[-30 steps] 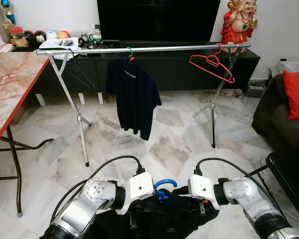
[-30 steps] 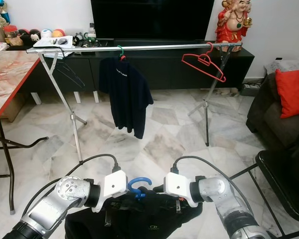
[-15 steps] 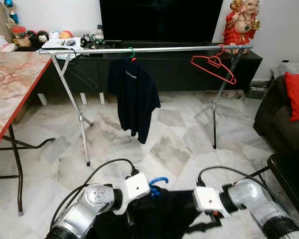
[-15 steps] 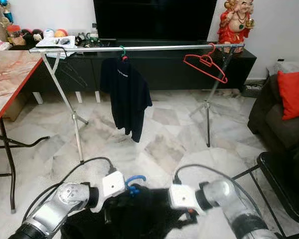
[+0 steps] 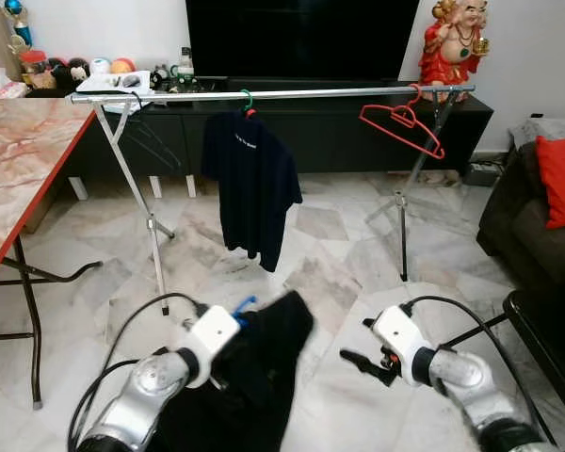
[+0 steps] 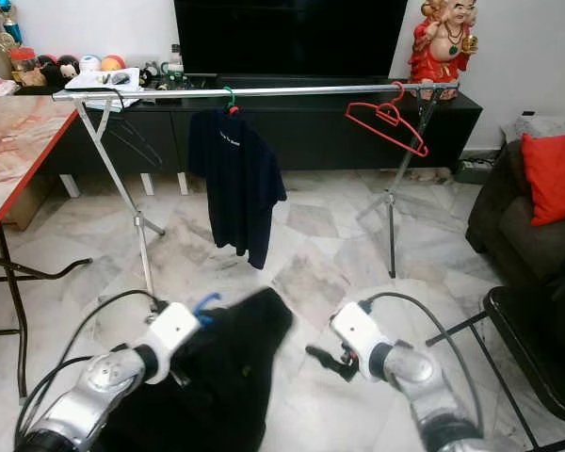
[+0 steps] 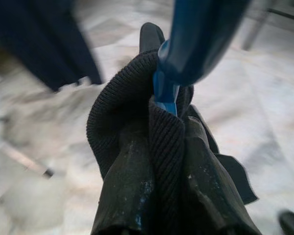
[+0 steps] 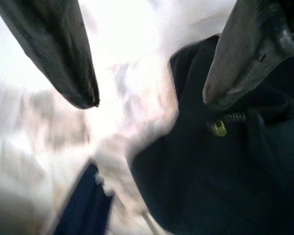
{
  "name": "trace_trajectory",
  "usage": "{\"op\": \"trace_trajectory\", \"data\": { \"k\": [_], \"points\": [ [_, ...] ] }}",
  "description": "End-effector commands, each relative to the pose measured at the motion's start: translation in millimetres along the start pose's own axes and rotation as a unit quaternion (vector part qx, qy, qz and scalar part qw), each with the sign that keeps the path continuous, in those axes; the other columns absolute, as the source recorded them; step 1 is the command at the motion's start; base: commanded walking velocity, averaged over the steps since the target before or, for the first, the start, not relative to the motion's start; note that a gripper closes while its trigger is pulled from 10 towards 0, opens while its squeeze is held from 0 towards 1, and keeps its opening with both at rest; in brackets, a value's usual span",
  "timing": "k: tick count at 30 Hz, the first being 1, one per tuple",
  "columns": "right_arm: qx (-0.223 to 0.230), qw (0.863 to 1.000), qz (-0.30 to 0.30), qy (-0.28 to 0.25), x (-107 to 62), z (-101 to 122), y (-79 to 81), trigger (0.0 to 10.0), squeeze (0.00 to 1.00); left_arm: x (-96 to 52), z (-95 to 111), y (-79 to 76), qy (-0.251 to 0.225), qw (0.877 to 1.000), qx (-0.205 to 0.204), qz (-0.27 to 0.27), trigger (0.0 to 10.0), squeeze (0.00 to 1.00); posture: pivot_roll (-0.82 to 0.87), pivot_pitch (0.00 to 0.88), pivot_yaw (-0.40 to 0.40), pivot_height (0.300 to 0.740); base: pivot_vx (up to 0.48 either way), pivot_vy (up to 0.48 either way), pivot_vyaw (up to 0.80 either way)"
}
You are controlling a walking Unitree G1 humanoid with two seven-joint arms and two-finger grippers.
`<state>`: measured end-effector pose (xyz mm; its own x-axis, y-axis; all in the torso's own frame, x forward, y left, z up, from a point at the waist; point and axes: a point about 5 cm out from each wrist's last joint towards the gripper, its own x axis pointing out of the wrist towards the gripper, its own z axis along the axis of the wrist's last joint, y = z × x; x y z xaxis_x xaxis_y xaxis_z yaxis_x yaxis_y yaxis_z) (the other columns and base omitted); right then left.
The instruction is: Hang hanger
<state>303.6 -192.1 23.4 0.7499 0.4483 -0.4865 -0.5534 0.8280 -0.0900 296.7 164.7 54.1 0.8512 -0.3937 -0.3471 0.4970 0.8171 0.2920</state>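
Hangers on rail (image 5: 273, 92): three.

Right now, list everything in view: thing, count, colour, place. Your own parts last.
Clothes rail: one, silver, across the room before the TV cabinet.
Hung shirt: one, dark navy, on a green hanger on the rail.
Empty hanger: one, red, tilted, near the rail's right end.
Held shirt: one, black, on a blue hanger.
Table: one, marble top with red edge, left.
Statue: one, red and gold, on the cabinet, right.
Cushion: one, red, on the dark sofa.
Left gripper: shut on the held shirt's collar at the blue hanger.
Right gripper: open, clear of the shirt.
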Motion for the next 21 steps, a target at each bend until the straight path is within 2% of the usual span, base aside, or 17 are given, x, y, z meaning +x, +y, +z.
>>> {"op": "trace_trajectory", "data": {
  "k": [1, 4, 5, 6, 9, 11, 14, 16, 18, 19, 21],
  "points": [
    [0.091, 0.993, -0.059, 0.041, -5.9, -33, 6.3, 10.0, 0.00, -6.1, -2, 7.2, -0.017, 0.999, -0.014, 0.040, 10.0, 0.00, 0.08, 0.023, -0.019, 0.740, 0.000, 0.000, 0.00],
    [0.165, 0.977, -0.116, 0.066, -10.3, -57, 16.9, 10.0, 0.00, -12.9, -12, 9.7, -0.013, 0.997, -0.032, 0.068, 10.0, 0.00, 0.07, 0.021, -0.006, 0.740, 0.000, 0.000, 0.00],
    [0.165, 0.977, -0.116, 0.066, -10.3, -57, 16.9, 10.0, 0.00, -12.9, -12, 9.7, -0.013, 0.997, -0.032, 0.068, 10.0, 0.00, 0.07, 0.021, -0.006, 0.740, 0.000, 0.000, 0.00],
    [0.208, 0.962, -0.155, 0.087, -14.7, -73, 24.2, 10.0, 0.00, -17.7, -19, 10.7, -0.009, 0.995, -0.049, 0.085, 10.0, 0.00, 0.07, 0.016, 0.001, 0.740, 0.000, 0.000, 0.00],
    [0.245, 0.941, -0.193, 0.132, -22.5, -97, 38.6, 10.0, 0.00, -25.9, -28, 12.6, -0.010, 0.991, -0.079, 0.112, 10.0, 0.00, 0.08, 0.013, 0.006, 0.740, 0.000, 0.000, 0.00],
    [0.302, 0.915, -0.220, 0.150, -27.8, -112, 51.0, 10.0, 0.00, -34.9, -35, 13.1, -0.015, 0.988, -0.094, 0.125, 10.0, 0.00, 0.08, 0.006, 0.007, 0.740, 0.000, 0.000, 0.00],
    [0.306, 0.912, -0.220, 0.160, -28.9, -117, 58.8, 10.0, 0.00, -41.2, -40, 14.7, -0.009, 0.987, -0.091, 0.136, 10.0, 0.00, 0.09, 0.004, 0.009, 0.740, 0.000, 0.000, 0.00],
    [0.310, 0.909, -0.222, 0.169, -29.7, -123, 69.8, 10.0, 0.00, -51.8, -45, 17.1, -0.006, 0.983, -0.098, 0.155, 10.0, 0.00, 0.10, 0.002, 0.009, 0.740, 0.000, 0.000, 0.00],
    [0.317, 0.904, -0.228, 0.173, -30.9, -126, 72.6, 10.0, 0.00, -55.4, -47, 17.4, -0.005, 0.982, -0.098, 0.158, 10.0, 0.00, 0.10, 0.002, 0.009, 0.740, 0.000, 0.000, 0.00],
    [0.319, 0.901, -0.235, 0.177, -31.8, -127, 73.3, 10.0, 0.00, -58.9, -48, 18.4, -0.004, 0.979, -0.111, 0.168, 10.0, 0.00, 0.10, 0.000, 0.009, 0.740, 0.000, 0.000, 0.00],
    [0.316, 0.901, -0.235, 0.184, -32.7, -129, 74.5, 10.0, 0.00, -62.2, -50, 18.6, -0.004, 0.978, -0.115, 0.176, 10.0, 0.00, 0.09, 0.000, 0.008, 0.740, 0.000, 0.000, 0.00]
  ]
}}
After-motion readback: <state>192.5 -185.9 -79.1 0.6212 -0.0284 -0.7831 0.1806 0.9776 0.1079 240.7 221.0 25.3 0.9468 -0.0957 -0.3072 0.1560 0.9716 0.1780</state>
